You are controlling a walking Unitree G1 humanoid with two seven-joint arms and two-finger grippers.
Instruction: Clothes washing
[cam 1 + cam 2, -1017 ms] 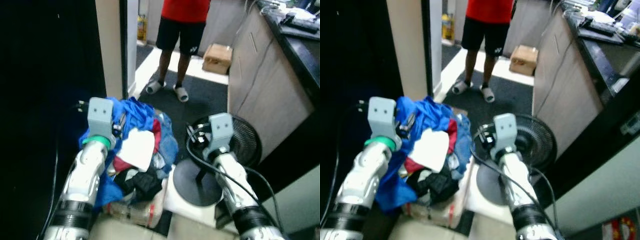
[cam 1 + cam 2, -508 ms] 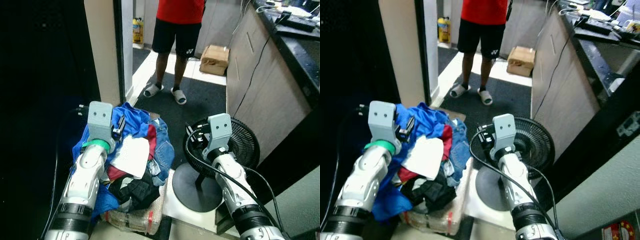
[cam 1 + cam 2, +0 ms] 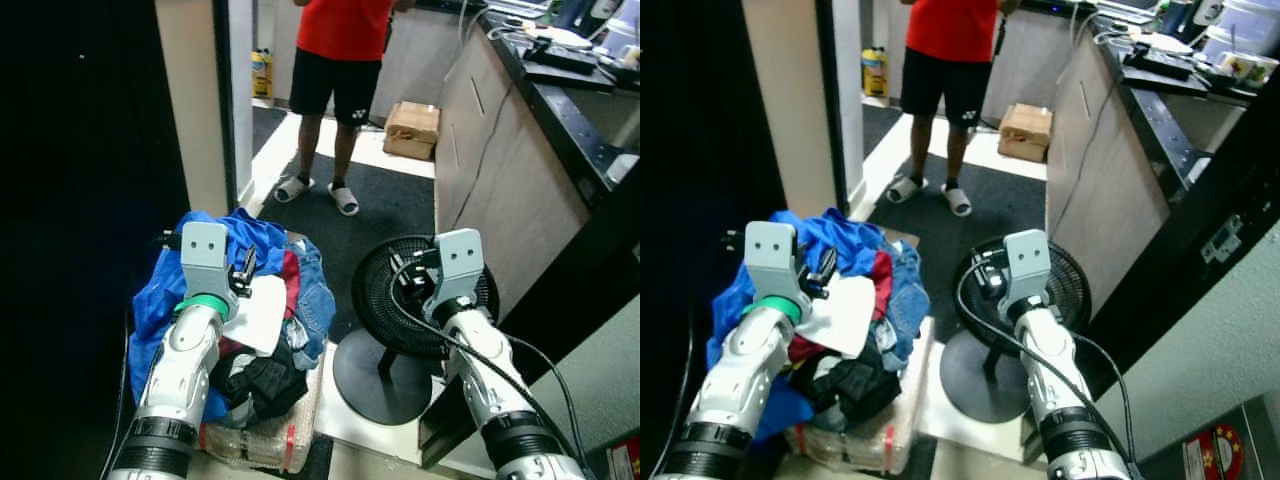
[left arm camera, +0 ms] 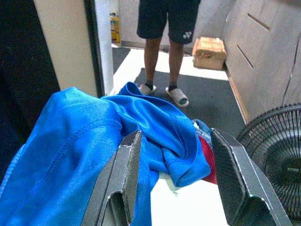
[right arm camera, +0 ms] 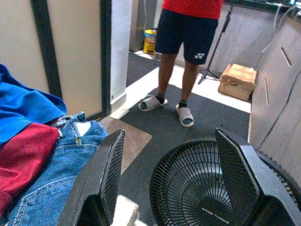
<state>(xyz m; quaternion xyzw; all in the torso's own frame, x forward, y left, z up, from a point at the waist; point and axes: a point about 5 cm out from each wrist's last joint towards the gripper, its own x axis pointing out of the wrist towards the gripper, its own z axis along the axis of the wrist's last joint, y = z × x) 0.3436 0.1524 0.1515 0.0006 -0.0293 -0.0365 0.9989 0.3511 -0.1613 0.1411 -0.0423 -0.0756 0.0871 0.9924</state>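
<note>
You are at the pick-up step: the left gripper hovers with jaws released over the blue garment atop the laundry pile. Lower and clench next. Right gripper, jaws released, faces the fan.

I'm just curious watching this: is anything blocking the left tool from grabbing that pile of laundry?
Nothing visible. The left tool, fingers open, hangs right over the blue garment atop the clothes pile. The floor fan stands off to the right, under the right tool.
</note>
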